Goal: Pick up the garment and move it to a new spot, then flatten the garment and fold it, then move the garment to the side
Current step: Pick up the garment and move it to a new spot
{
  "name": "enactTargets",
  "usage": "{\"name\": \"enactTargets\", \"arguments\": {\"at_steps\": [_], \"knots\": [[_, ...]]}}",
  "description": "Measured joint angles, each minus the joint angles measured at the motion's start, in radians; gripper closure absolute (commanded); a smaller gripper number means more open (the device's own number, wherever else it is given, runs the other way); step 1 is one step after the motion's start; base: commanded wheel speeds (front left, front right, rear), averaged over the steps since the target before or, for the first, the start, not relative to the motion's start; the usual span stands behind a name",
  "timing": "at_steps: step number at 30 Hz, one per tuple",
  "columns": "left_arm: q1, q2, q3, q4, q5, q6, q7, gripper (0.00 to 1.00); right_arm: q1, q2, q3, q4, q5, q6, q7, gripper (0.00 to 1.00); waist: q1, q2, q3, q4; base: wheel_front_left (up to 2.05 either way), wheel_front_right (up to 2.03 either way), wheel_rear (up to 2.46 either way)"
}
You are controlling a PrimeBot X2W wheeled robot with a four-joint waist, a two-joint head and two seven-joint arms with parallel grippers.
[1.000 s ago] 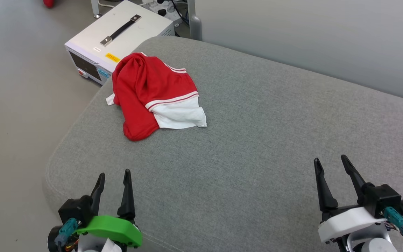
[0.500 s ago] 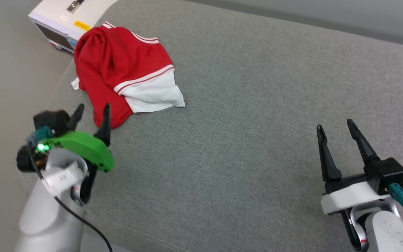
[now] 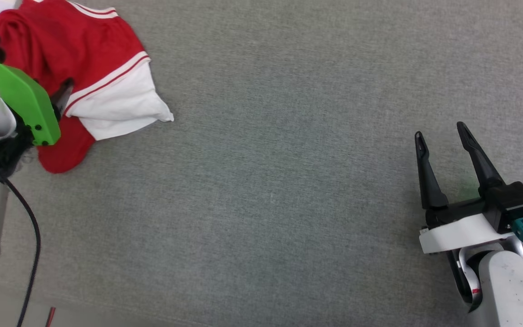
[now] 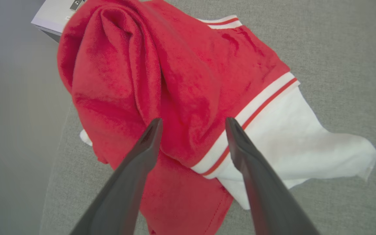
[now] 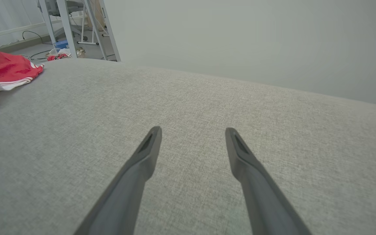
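The garment (image 3: 75, 50) is a crumpled red jersey with a white sleeve and red-and-white striped trim, lying at the upper left of the grey cushion (image 3: 270, 181). In the left wrist view the garment (image 4: 181, 75) lies right under my left gripper (image 4: 193, 120), which hovers open over the red folds beside the striped trim with nothing between its fingers. Its green wrist mount (image 3: 21, 97) covers the garment's left part in the head view. My right gripper (image 3: 440, 129) stands open and empty over bare cushion at the right, far from the garment (image 5: 2, 65).
A white box (image 4: 51, 16) sits on the floor just past the garment, off the cushion's left edge. Metal frame legs (image 5: 67, 26) and cables stand on the floor beyond the cushion. A pale wall (image 5: 240, 39) rises behind it.
The head camera has tipped down and shifted. My left gripper has travelled forward from the cushion's near edge to hover over the garment. The right gripper has stayed open but moved lower and a little to a new place.
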Motion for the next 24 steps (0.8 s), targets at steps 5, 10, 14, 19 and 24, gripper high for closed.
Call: {"name": "enactTargets", "arguments": {"at_steps": [5,10,14,19,24], "knots": [[-0.033,0.063,-0.039,0.071,-0.053,0.0,0.088,0.0,-0.006,0.001,-0.002,-0.001,0.0,0.0,0.0,0.0,-0.0001,0.0,0.053,-0.05,0.0,0.0,0.0],[-0.059,0.098,-0.066,0.132,-0.073,0.0,0.137,0.0,-0.018,0.005,0.0,-0.01,0.0,0.0,0.0,0.0,-0.0001,0.0,0.088,-0.086,0.0,0.0,0.0],[-0.07,0.115,-0.067,0.152,-0.121,0.0,0.165,1.0,-0.02,0.007,-0.001,-0.016,0.0,0.0,-0.002,0.0,-0.0002,0.0002,0.102,-0.105,0.0,0.0,0.0],[-0.063,0.115,-0.067,0.151,-0.176,0.0,0.114,1.0,-0.02,0.008,-0.01,-0.011,0.0,0.0,-0.004,0.0,-0.0002,0.0001,0.09,-0.108,0.0,0.0,0.0],[-0.024,0.1,-0.07,0.12,-0.205,0.0,-0.01,1.0,-0.016,0.009,-0.02,0.006,0.001,0.0,-0.004,0.0,-0.0002,0.0001,0.055,-0.102,0.0,0.0,0.0]]}}
